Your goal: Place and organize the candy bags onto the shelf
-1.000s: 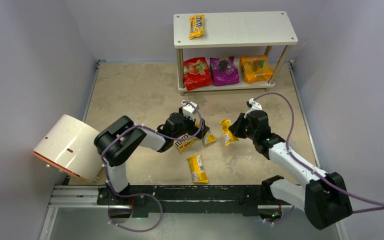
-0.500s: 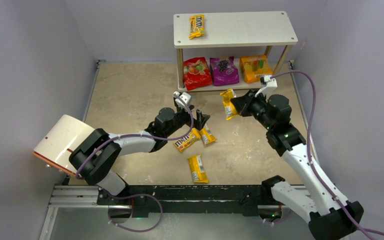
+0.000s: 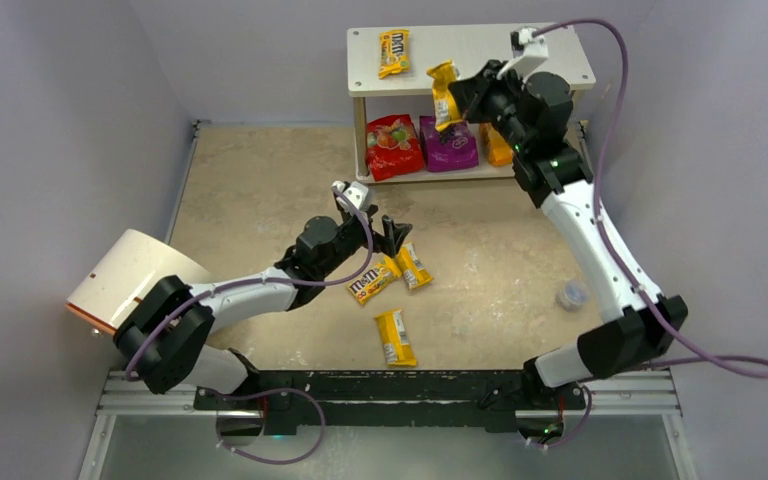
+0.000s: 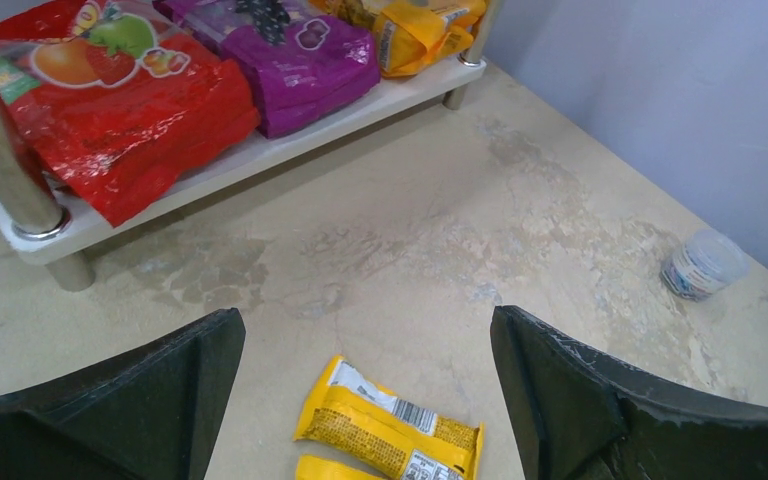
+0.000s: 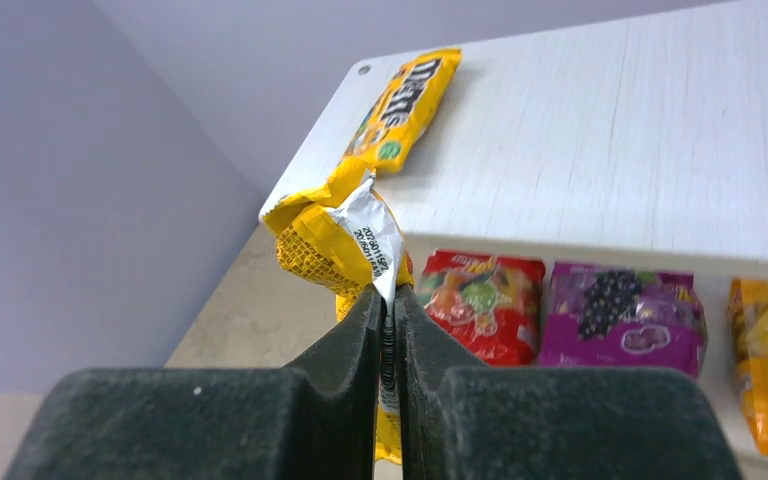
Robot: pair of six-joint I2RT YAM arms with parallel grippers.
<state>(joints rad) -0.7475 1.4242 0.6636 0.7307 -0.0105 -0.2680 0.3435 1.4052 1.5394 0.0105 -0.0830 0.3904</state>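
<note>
Pinching packet (image 5: 325, 238) seam; wrist view only

Shelf (image 3: 460, 45) is holding three pouches (image 3: 394, 146) below, one yellow packet (image 3: 393, 52) on top — a second packet (image 3: 443, 90) dangling at its edge, three packets (image 3: 394, 336) lying before it.

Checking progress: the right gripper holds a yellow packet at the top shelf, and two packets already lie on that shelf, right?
Not quite. Only one yellow packet lies on the top shelf, as the top view shows; the right gripper does hold a second packet there.
</note>
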